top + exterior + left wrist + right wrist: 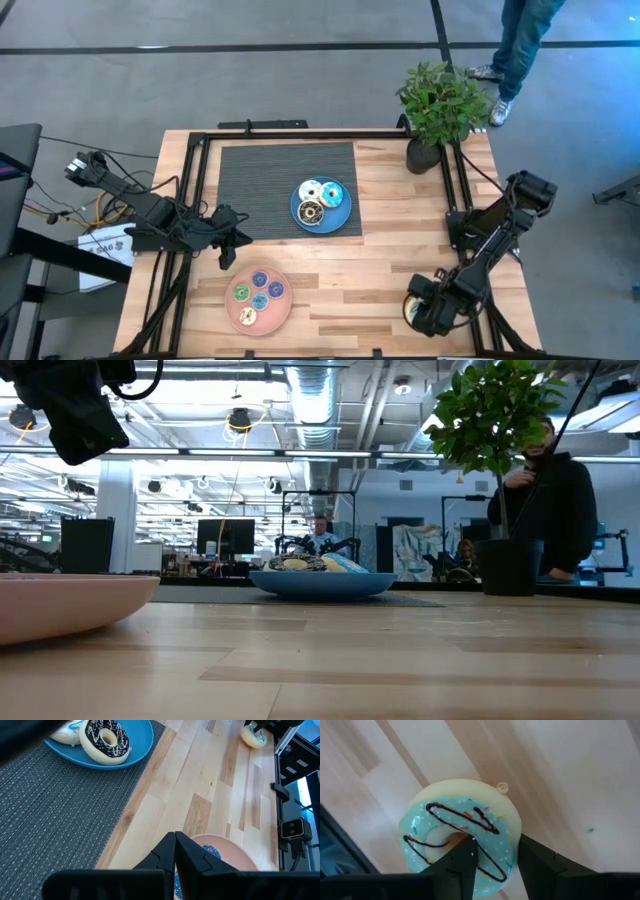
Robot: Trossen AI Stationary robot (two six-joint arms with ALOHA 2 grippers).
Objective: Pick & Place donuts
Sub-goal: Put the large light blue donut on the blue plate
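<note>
A teal-iced donut (460, 830) with a cream base is being lifted off the bare wood near the table's near right corner (409, 311). My right gripper (495, 847) stands over it, pointing down and shut on its ring. A blue plate (342, 222) at mid-table holds three donuts: white, teal and brown (106, 739). A pink plate (245, 320) at the near left holds several small donuts. My left gripper (175, 836) hangs shut, holding nothing, above the table just beyond the pink plate (232, 250). My right gripper has one finger (465, 851) in the donut's hole and the other (537, 857) against the outer side, with the ring's iced band (495, 832) between them. The fingers come from above, pointing down. The donut is coming up off the wood.
A dark woven mat (270, 180) covers the far middle of the table under the blue plate. A potted plant (438, 105) stands at the far right corner. A person's legs (520, 45) show on the floor beyond. Bare wood lies between the plates and my right gripper.
</note>
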